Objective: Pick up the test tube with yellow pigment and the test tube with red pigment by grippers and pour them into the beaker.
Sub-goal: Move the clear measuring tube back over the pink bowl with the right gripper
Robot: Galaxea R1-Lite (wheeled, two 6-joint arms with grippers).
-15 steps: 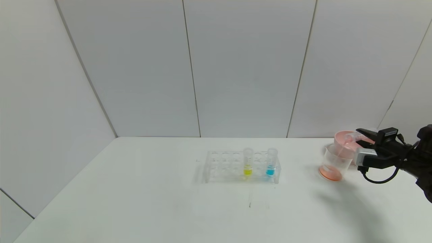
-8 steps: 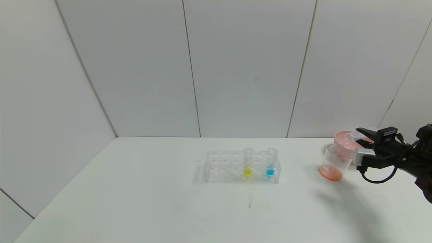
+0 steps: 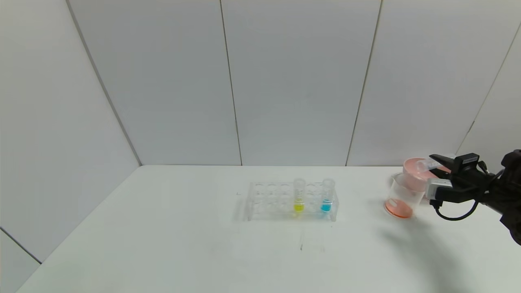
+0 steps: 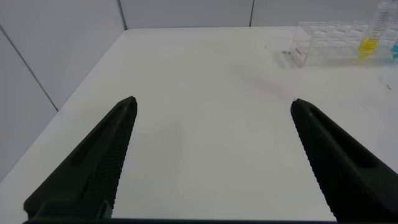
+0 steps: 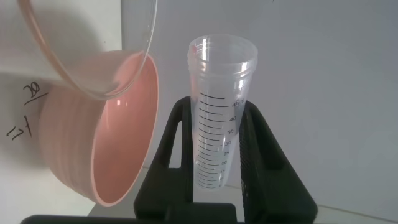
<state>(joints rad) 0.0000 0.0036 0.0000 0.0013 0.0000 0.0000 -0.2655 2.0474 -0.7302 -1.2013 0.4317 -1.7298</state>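
While right gripper (image 5: 217, 155) clamps emptied red-pigment tube (image 5: 219, 118) marked 40, left gripper (image 4: 211, 155) agape

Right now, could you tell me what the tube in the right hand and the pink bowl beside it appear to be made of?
The slim clear graduated tube held in the right hand looks like glossy transparent plastic: black printed marks, moulded ridged rim. The round pink bowl seems opaque matte plastic, with faint ribbing on its outer wall.

The test tube with yellow pigment (image 3: 298, 195) stands upright in the clear rack (image 3: 260, 201). The test tube with red pigment (image 5: 219, 115) lies tilted and emptied, held by the right end effector (image 3: 432, 164) above the beaker (image 3: 403, 196), which holds red-orange liquid.
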